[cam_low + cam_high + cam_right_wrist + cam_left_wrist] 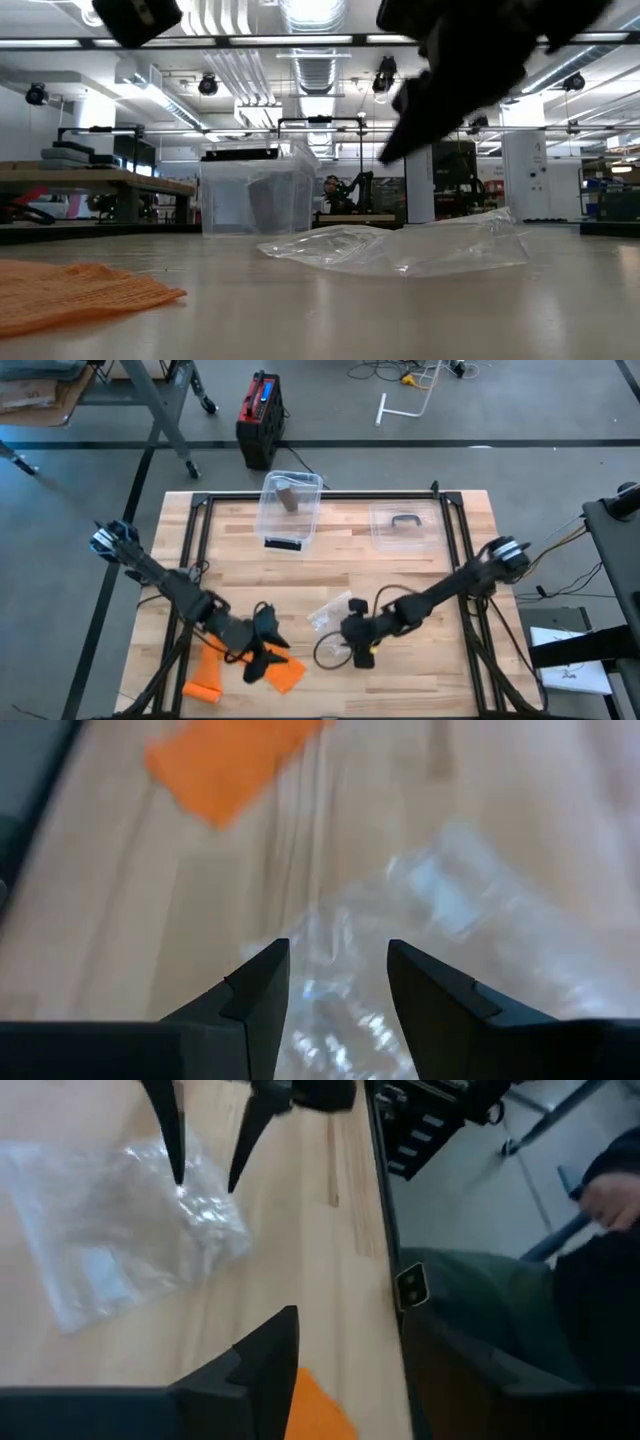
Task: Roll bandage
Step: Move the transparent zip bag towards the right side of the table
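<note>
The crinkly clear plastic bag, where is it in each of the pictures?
High view: plastic bag lies mid-table, beside the right gripper.
Low view: centre-right, flat on the table.
Left wrist view: at the left, under the far gripper's fingers.
Right wrist view: just beyond the fingers.
Shared landmark: the orange bandage, near the bag in every view.

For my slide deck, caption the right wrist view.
Right gripper, fingers apart, over a clear plastic bag; orange bandage beyond on the wooden table.
</note>
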